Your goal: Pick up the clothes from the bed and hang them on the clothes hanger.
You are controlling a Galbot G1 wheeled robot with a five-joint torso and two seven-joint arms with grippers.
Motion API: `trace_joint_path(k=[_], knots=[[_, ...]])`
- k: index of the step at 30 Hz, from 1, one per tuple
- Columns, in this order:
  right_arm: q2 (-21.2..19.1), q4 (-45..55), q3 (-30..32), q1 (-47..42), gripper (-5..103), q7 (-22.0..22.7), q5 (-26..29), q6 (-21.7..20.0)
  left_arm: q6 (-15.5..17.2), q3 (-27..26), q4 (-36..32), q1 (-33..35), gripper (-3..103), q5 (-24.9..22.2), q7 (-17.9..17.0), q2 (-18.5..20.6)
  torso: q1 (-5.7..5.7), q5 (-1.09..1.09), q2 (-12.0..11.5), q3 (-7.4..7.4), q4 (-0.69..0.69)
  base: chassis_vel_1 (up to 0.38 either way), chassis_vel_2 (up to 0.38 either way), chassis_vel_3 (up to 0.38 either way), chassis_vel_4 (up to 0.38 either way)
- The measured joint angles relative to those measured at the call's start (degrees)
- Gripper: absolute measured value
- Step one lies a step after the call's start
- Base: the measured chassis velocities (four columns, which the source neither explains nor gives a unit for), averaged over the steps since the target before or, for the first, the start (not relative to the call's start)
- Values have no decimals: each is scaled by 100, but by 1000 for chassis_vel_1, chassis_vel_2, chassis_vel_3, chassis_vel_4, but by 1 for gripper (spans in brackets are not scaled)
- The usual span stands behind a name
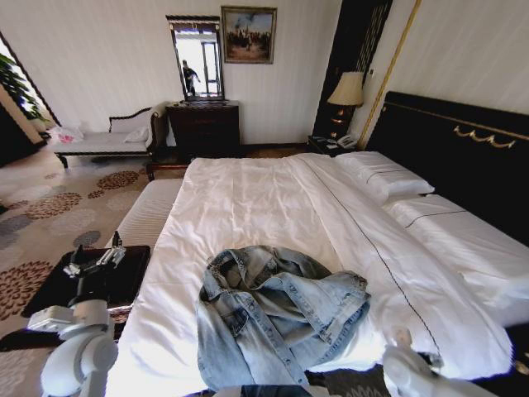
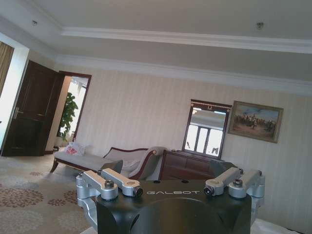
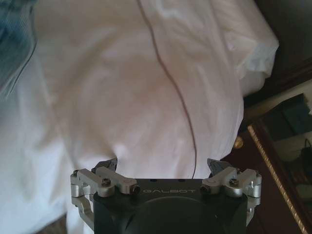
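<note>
The denim jacket (image 1: 277,318) runs off the head view's lower edge, its red patch hidden in folds, while the bed (image 1: 463,240) is cropped at right.

Daylight glares on the white bed (image 1: 248,207); right wrist view soft, washed out

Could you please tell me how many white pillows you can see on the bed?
2. One pillow lies nearer the bedside lamp; the second pillow lies beside it, closer to the robot. Both rest against the black headboard. The covers may hide others.
</note>
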Motion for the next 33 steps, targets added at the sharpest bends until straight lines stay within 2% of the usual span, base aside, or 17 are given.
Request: trace_joint_path(k=[3, 4, 5, 6, 8, 10, 11, 17, 18, 20, 21, 23, 25, 26, 29, 30, 33], knots=[[7, -16, 180, 91, 100, -99, -352, 182, -4, 3, -12, 9, 100, -1, 0, -11, 0, 0, 0, 0, -1, 0, 0, 0, 0], [28, 1, 282, 148, 100, -266, -678, 358, -6, 3, -20, 14, 100, -2, 1, -14, 0, -1, 0, 0, -1, 0, 0, 0, 0], [87, 36, 370, 306, 100, -700, -1484, 862, -8, 3, -33, 24, 100, -3, 1, -17, -1, -2, 0, 0, 0, 0, 0, 0, 0], [87, 36, 370, 306, 100, -700, -1484, 862, -8, 3, -33, 24, 100, -3, 1, -17, -1, -2, 0, 0, 0, 0, 0, 0, 0], [128, 78, 312, 578, 100, -1427, -2358, 1693, -8, 5, -55, 34, 100, -3, 1, -21, 0, -1, 0, 0, -1, 0, 0, 0, 0], [95, 203, 23, 1019, 100, -2565, -3238, 2517, -9, 25, -91, 46, 100, 10, 2, -31, 0, 0, 0, 0, 0, 0, 0, 0, 0], [95, 203, 23, 1019, 100, -2565, -3238, 2517, -9, 25, -91, 46, 100, 10, 2, -31, 0, 0, 0, 0, 0, 0, 0, 0, 0], [41, 33, -1329, 2881, 100, -5210, -4126, 3445, -1, 69, -133, 121, 100, 130, 0, -57, 0, -2, 0, 0, 1, 0, 0, 0, 0], [41, 33, -1329, 2881, 100, -5210, -4126, 3445, -1, 69, -133, 121, 100, 130, 0, -57, 0, -2, 0, 0, 1, 0, 0, 0, 0], [159, -334, -2062, 3865, 100, -6102, -4466, 3703, 2, 54, -149, 158, 100, 158, 0, -72, 0, -1, 0, 1, -3, 0, 0, 0, 0], [159, -334, -2062, 3865, 100, -6102, -4466, 3703, 2, 54, -149, 158, 100, 158, 0, -72, 0, -1, 0, 1, -3, 0, 0, 0, 0], [329, -657, -2669, 4729, 100, -6597, -4720, 3863, 3, 35, -160, 172, 100, 182, 0, -86, 0, -2, 0, 1, 0, 0, 0, 0, 0], [760, -1057, -3673, 5922, 100, -6988, -4953, 3910, 14, 15, -176, 170, 100, 207, -9, -126, 1, 2, -1, 2, -2, 0, 0, 0, 0], [760, -1057, -3673, 5922, 100, -6988, -4953, 3910, 14, 15, -176, 170, 100, 207, -9, -126, 1, 2, -1, 2, -2, 0, 0, 0, 0], [1351, -1417, -4661, 7072, 100, -7005, -4997, 3861, 24, 19, -216, 159, 100, 229, -17, -196, 0, -7, -1, 1, 1, 0, 0, 0, 0], [1825, -1727, -5244, 7620, 100, -7014, -5137, 3831, 29, 26, -253, 156, 100, 241, -20, -242, 1, -1, -1, 2, 5, 0, 0, 0, 0], [2271, -2087, -5651, 8010, 100, -7094, -5562, 3841, 30, 24, -277, 157, 100, 245, -21, -281, 1, -3, -1, 2, 4, 0, 0, 0, 0]])
